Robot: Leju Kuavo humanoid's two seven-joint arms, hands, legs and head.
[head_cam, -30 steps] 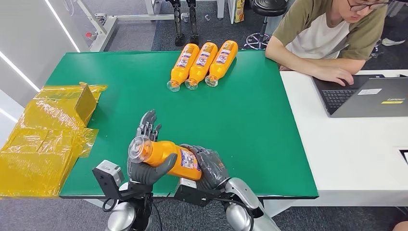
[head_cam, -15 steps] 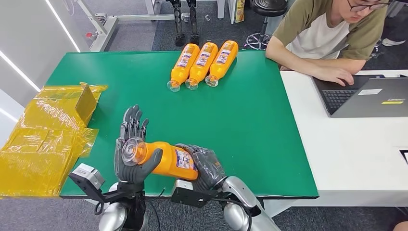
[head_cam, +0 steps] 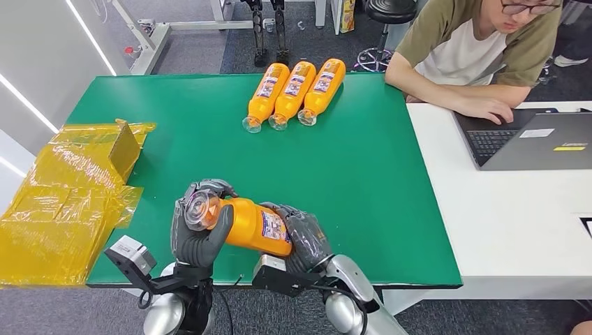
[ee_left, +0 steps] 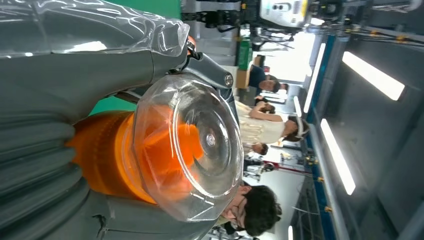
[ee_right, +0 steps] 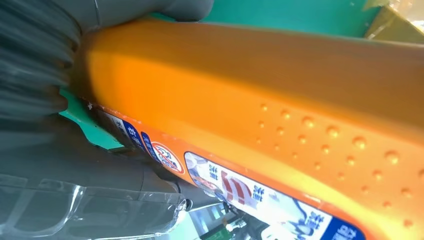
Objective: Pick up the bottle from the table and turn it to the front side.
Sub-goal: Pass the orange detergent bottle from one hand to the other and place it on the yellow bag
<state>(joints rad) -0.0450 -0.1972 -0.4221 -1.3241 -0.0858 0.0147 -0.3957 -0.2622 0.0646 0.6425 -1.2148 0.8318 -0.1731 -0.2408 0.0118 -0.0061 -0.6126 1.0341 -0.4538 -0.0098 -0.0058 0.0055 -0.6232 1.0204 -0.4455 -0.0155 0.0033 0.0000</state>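
Left hand [head_cam: 199, 227] wraps the clear cap end of the orange bottle [head_cam: 255, 227], right hand [head_cam: 304, 241] clamps its base, holding it sideways above the green bench's [head_cam: 363, 181] near edge.

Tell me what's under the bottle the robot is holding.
Green table lies beneath the bottle. The left robot hand wraps its cap end, the right robot hand its base; their grip hides the bottle's underside.
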